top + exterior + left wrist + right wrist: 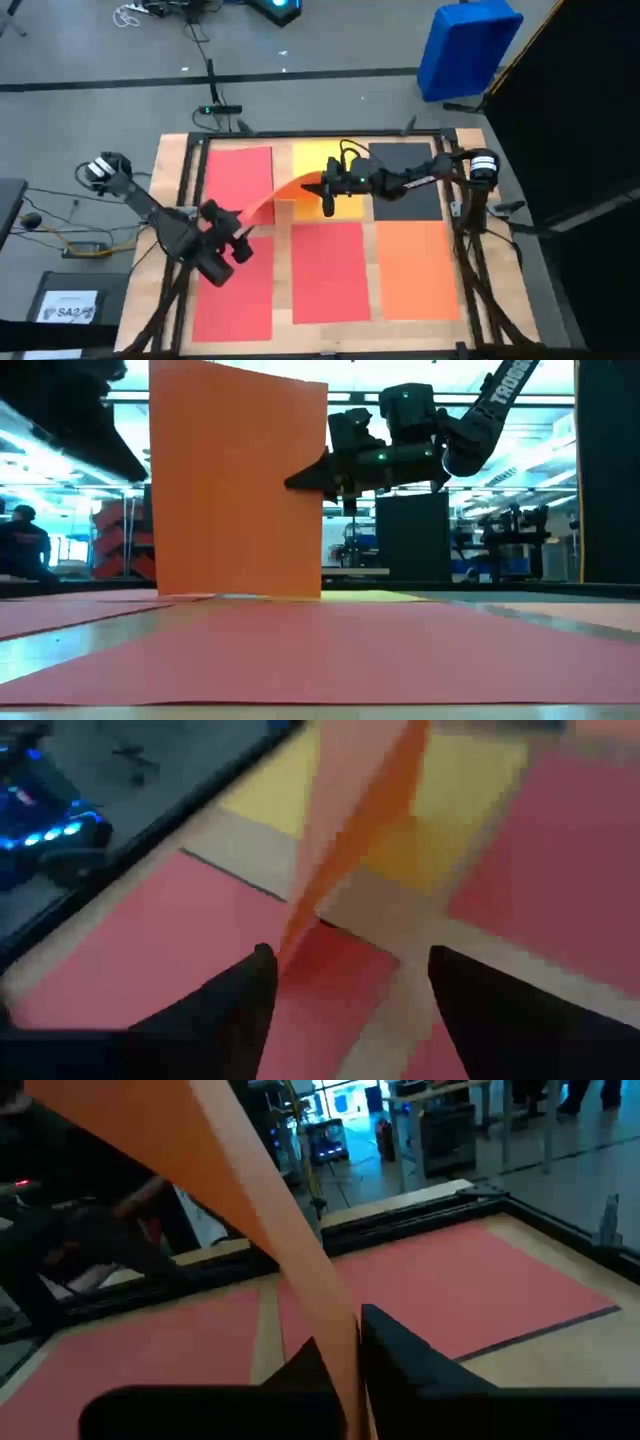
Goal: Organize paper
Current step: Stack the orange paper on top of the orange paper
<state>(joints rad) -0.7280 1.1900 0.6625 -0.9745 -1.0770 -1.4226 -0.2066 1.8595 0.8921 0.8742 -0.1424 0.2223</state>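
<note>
Lifted orange sheet (285,190): a thin, flat, solid orange rectangle of paper is seen raised off the worktop (283,230); in the low view it stands nearly upright on one edge, its face broad and smooth, its top edge slightly slanted.
Orientation of lifted sheet: in the high view it appears as a narrow curved strip, its long axis running from the yellow sheet (318,165) obliquely down toward the left end effector; its lower corner is set near the gap between the red sheets, just beside the left end effector.
Right end effector (327,196): its fingers are pressed together on the lifted orange sheet's edge, above the yellow sheet; the pinch is shown plainly in the right wrist view, the paper passing between the two dark fingers (300,1380).
Left end effector (240,240): its fingers are held apart, with nothing between them, just off the lower end of the lifted sheet, well away from the yellow sheet on the left arm's side.
Sheets lying flat: a red sheet (237,175) is laid just left of the yellow sheet, a black sheet (405,180) just right of it; a second red sheet (328,272) lies directly in front of the yellow sheet, a third red sheet (232,295) to that one's left, and a flat orange sheet (414,268) in front of the black one.
Axes of flat sheets: their edges are squared with the worktop.
</note>
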